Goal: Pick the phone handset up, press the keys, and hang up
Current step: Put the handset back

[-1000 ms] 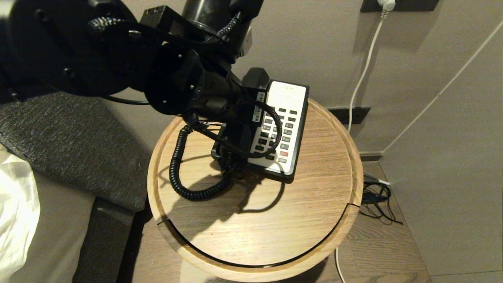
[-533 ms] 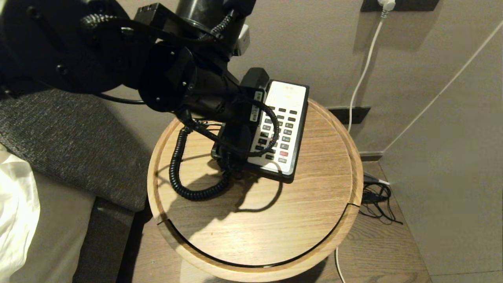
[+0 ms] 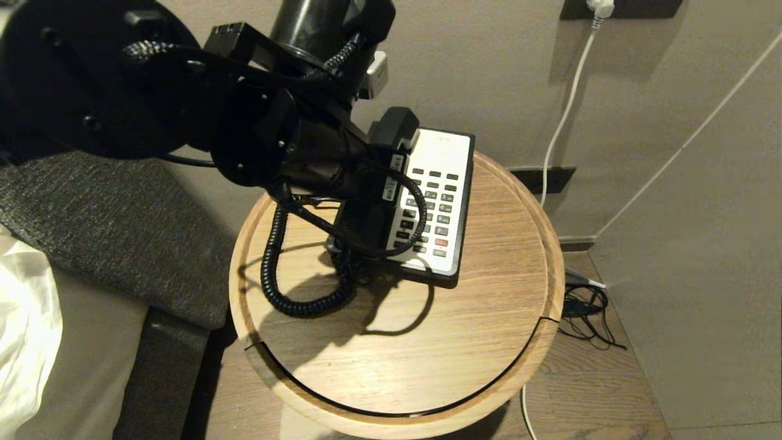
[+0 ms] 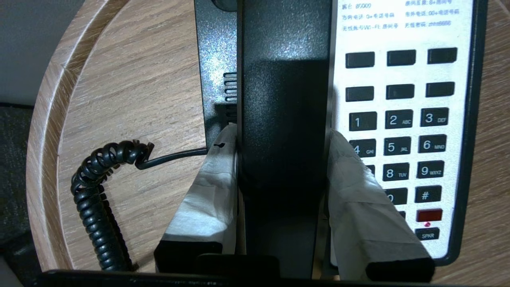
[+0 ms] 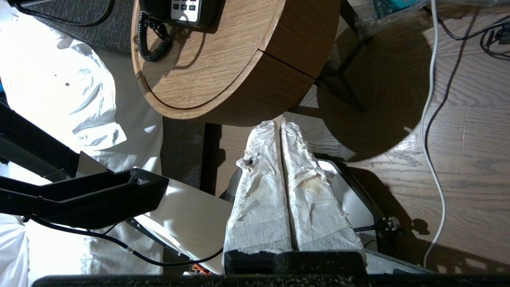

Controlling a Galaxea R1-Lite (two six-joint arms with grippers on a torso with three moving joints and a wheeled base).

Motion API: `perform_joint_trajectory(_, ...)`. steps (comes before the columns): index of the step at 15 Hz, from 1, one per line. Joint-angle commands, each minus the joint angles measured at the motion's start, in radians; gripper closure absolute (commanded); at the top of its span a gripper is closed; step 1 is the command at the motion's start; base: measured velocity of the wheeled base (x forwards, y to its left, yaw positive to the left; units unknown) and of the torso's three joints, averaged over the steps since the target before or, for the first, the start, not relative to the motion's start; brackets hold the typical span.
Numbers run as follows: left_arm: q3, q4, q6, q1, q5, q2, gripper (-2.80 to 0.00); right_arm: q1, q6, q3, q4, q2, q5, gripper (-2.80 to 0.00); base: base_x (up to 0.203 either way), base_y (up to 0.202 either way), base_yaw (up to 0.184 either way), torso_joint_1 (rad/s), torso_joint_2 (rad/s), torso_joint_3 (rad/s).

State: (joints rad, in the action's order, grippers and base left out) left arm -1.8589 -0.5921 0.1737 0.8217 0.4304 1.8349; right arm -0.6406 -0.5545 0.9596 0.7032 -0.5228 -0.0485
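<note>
Left gripper [image 4: 282, 167] reaches in from the robot's left over the round wooden table [image 3: 489, 318], its paper-wrapped fingers [image 4: 358, 191] clamped on either side of the phone handset [image 4: 285, 119]. That handset runs lengthwise between them along the left edge of the phone base [image 3: 455, 269], just beside the keys [image 4: 402, 119]; its coiled cord [image 3: 275, 269] loops down onto the tabletop. Right gripper [image 5: 281, 167] hangs low off to the side of the table, above the floor [image 5: 458, 159], its wrapped fingers pressed together and gripping nothing.

Counter [image 3: 476, 342]: phone base [image 3: 455, 244] toward the back; phone handset [image 3: 391, 131] along its left side; coiled cord [image 3: 272, 263] left of base.
</note>
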Motion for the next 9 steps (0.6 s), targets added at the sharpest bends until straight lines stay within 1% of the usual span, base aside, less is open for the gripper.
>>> perform_joint_trajectory(1,-0.005,-0.003,0.001,-0.015,0.007,0.007,0.00,-0.001,-0.002,-0.004,0.004,0.003,-0.001,0.00,0.000,0.000,0.000,0.000,0.00,0.000)
perform_joint_trajectory(3,-0.008,-0.002,0.004,-0.016,0.008,0.003,0.00,-0.001,-0.002,-0.010,0.004,0.003,0.006,0.00,0.000,0.000,0.000,0.000,0.00,0.000)
perform_joint_trajectory(7,-0.036,0.011,0.007,-0.016,0.045,0.025,0.00,-0.001,-0.002,-0.013,0.004,0.007,0.010,0.00,0.000,0.000,0.000,0.000,0.00,0.000)
perform_joint_trajectory(9,-0.039,0.011,0.004,-0.016,0.048,0.034,0.00,-0.001,-0.002,-0.015,0.004,0.008,0.010,0.00,0.000,0.000,0.000,0.000,0.00,0.000)
